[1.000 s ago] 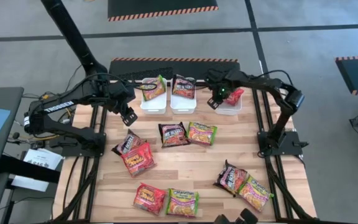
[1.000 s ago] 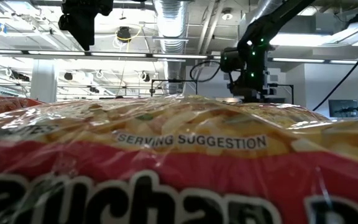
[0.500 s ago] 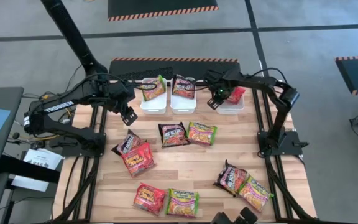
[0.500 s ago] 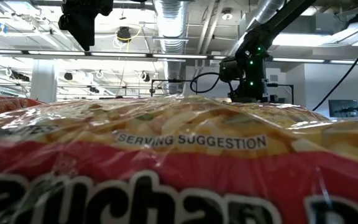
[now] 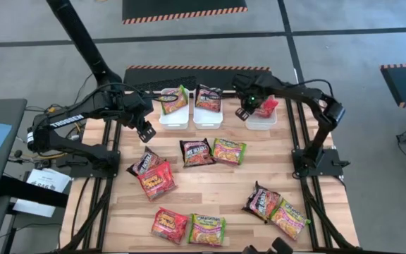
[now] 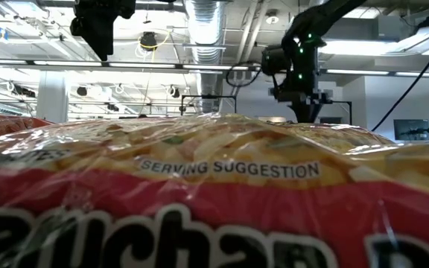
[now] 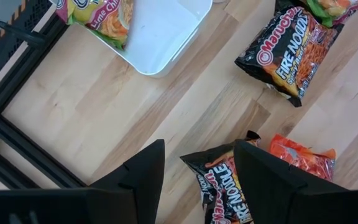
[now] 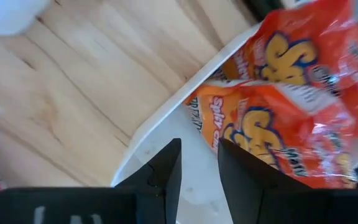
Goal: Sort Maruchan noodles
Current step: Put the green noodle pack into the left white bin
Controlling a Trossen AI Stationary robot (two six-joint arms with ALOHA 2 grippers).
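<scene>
Three white trays stand in a row at the far edge of the table. The left tray (image 5: 173, 114) holds a green-yellow packet (image 5: 175, 99), the middle tray (image 5: 207, 116) a dark packet (image 5: 208, 98), and the right tray (image 5: 261, 120) red packets (image 5: 266, 107).

The right gripper (image 5: 243, 111) hangs above the near left corner of the right tray. In the right wrist view its fingers (image 8: 161, 174) stand a narrow gap apart with nothing between them, over the tray's white floor beside the red packets.

The left gripper (image 5: 145, 130) hovers over bare wood just near and left of the left tray. In the left wrist view its fingers (image 7: 143, 171) are part open and empty; a dark packet (image 7: 225, 180) lies below them on the table.

Loose packets on the table:
- a dark one (image 5: 144, 161) and a red one (image 5: 156, 179) at left, touching;
- a dark one (image 5: 197, 152) and a green-yellow one (image 5: 229, 151) at centre, side by side;
- a red one (image 5: 170, 224) and a green-yellow one (image 5: 207, 229) at the near edge;
- a dark one (image 5: 262, 202) and a green-yellow one (image 5: 289, 218) at near right, overlapping.

In the low view a packet (image 6: 214, 201) fills most of the frame.
</scene>
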